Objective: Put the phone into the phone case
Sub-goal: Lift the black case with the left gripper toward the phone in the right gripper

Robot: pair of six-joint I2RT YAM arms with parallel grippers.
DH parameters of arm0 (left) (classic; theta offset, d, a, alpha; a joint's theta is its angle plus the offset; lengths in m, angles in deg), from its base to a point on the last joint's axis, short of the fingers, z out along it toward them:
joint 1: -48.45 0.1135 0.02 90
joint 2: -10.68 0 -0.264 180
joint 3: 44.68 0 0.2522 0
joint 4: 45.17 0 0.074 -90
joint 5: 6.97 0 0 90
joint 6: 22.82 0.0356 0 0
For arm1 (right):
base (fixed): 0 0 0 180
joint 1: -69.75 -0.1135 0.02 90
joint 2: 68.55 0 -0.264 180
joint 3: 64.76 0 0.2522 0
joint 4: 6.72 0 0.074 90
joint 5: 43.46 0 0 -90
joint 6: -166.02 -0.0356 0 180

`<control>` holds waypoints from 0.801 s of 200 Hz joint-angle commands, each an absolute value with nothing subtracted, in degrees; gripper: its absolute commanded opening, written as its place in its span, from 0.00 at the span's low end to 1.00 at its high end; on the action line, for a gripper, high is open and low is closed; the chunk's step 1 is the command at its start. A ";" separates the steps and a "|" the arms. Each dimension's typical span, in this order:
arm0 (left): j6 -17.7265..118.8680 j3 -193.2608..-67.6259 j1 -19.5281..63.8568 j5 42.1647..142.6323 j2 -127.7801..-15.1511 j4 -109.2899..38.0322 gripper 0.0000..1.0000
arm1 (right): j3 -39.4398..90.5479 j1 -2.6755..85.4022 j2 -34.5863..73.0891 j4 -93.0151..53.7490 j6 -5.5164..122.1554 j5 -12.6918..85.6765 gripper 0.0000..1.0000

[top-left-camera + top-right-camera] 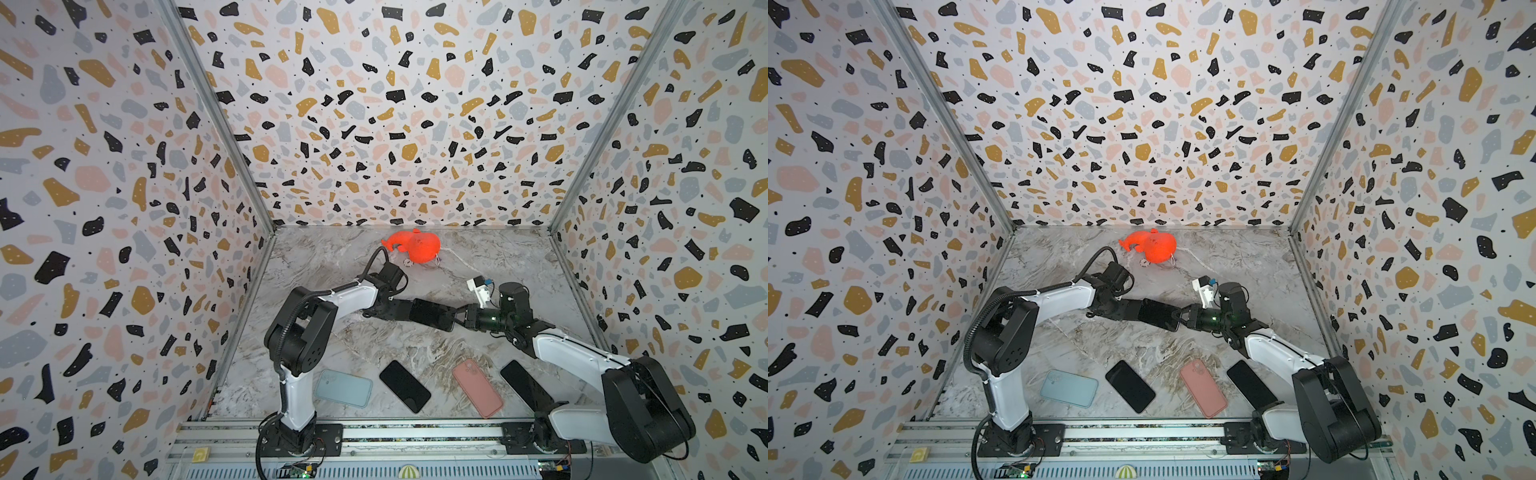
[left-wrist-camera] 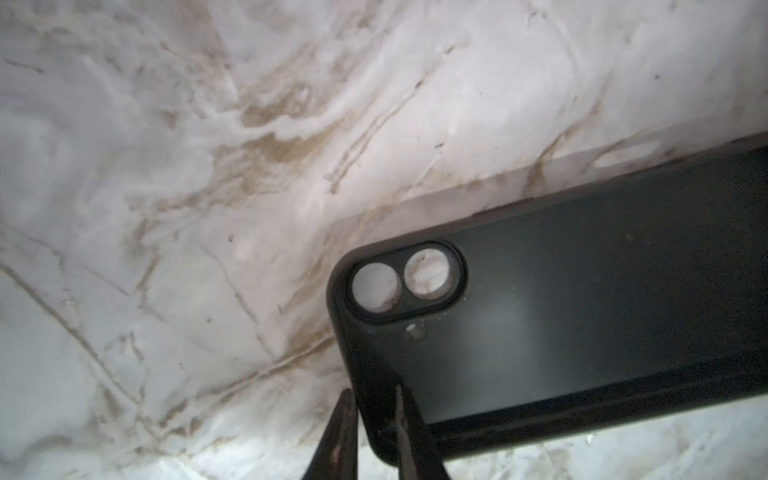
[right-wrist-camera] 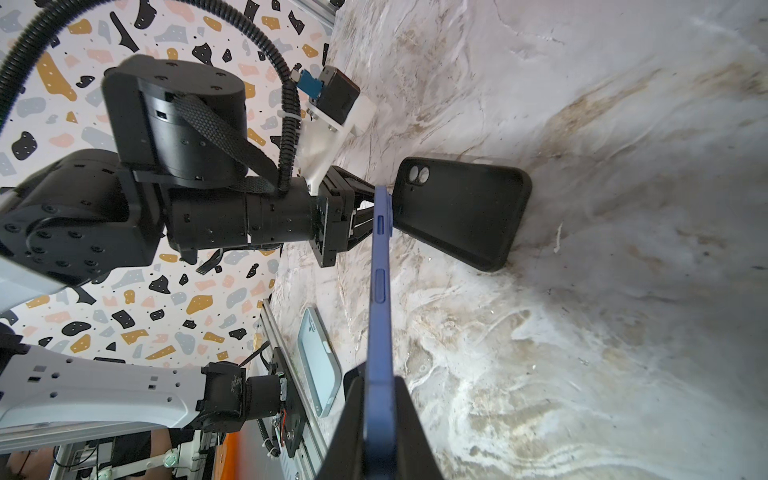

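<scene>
Right wrist view: right gripper (image 3: 379, 384) clamps the blue phone (image 3: 380, 270) edge-on, just beside the black phone case (image 3: 461, 212), whose camera-end edge the left gripper (image 2: 372, 392) is closing on; insertion seems about to start, and the next move calls for squaring the phone to the case's open face

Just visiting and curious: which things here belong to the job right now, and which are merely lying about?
In use: black case at left hand; blue phone in right hand.
Lying about: light blue case, pink case, two black phones, orange toy.
</scene>
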State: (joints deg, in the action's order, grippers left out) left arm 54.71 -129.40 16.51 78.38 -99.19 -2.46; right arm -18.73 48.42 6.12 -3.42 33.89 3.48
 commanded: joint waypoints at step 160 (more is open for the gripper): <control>56.50 -127.52 14.02 77.96 -96.61 -1.59 0.08 | -17.12 49.36 2.57 -4.54 35.60 2.38 0.00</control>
